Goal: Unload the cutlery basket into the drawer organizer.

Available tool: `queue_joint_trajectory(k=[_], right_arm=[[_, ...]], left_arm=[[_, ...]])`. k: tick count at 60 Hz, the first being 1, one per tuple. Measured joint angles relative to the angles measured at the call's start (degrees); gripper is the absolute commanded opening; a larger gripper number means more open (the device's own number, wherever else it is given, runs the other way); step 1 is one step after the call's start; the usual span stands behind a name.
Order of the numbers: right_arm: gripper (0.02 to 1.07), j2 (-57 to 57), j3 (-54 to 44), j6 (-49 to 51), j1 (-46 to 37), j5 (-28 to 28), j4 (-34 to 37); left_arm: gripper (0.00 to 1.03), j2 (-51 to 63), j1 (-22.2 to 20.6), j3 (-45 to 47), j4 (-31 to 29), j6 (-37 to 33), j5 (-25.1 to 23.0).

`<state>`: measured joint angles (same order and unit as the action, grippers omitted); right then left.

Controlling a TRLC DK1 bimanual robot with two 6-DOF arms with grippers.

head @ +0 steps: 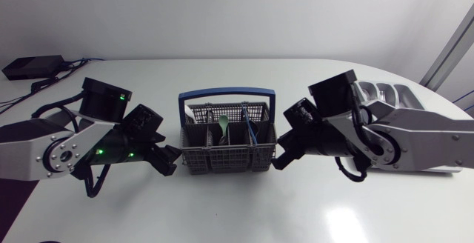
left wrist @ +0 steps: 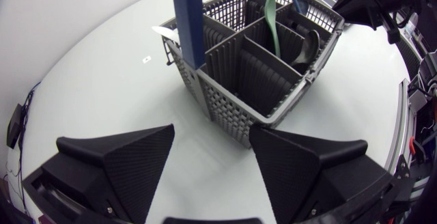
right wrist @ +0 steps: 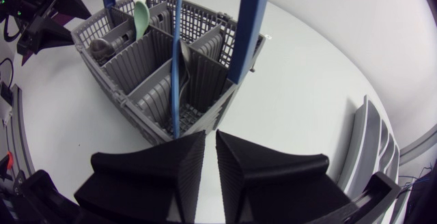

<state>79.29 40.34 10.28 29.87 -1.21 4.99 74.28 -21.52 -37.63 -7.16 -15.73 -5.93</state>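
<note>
Wide-open left hand (left wrist: 212, 134) and nearly closed right hand (right wrist: 210, 138) flank the cutlery basket (left wrist: 259, 74), both empty.
Basket corner lies just ahead of the left hand's spread fingers, untouched; the right hand's fingers leave only a thin slit. 1 green spoon (left wrist: 272, 19), 1 blue-handled piece (right wrist: 177, 60), 2 dark spoons and 1 white spoon stand inside the basket. Behind the right arm, the drawer organizer (head: 385, 93) rests on the worktop (head: 222, 206), mostly hidden.
</note>
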Motion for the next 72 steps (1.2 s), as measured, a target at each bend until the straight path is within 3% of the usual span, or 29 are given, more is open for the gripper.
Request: queue_joint_trajectory(k=[27,28,35,41,47,57,67,72], right_arm=[[0.23,0.11,0.26,-0.85,2.8,1.05,0.87],[0.25,0.07,0.26,-0.85,2.73,1.05,0.9],[0.7,-1.86,0.22,-0.81,1.09,1.03,1.92],[0.88,-4.46,0.04,-0.81,-0.85,1.03,3.04],[0.89,-5.68,-0.2,-0.66,-1.68,0.37,3.87],[0.89,-5.97,-1.05,-0.59,-1.88,-1.14,5.05],[0.89,-7.54,-1.07,-0.59,-1.88,-1.99,6.8],[0.89,-8.7,-1.09,-0.61,-2.23,-2.21,7.39]], left_arm=[[0.8,0.87,5.22,-0.04,1.64,-3.04,-0.96],[0.8,0.57,5.57,-0.04,1.49,-3.3,-1.07],[0.8,-3.63,7.06,-0.31,-1.4,-3.85,-2.6],[0.8,-7.58,7.13,-2.49,-7.17,-3.69,-6.47],[0.8,-8.74,5.33,-6.1,-12.09,-1.95,-9.18],[0.77,-8.07,-2.25,-11.89,-16.11,2.36,-10.32],[0.6,-2.23,-7.23,-17.57,-17.46,5.84,-10.82],[0.59,2.12,-7.82,-19.65,-17.7,6.99,-11.19]])
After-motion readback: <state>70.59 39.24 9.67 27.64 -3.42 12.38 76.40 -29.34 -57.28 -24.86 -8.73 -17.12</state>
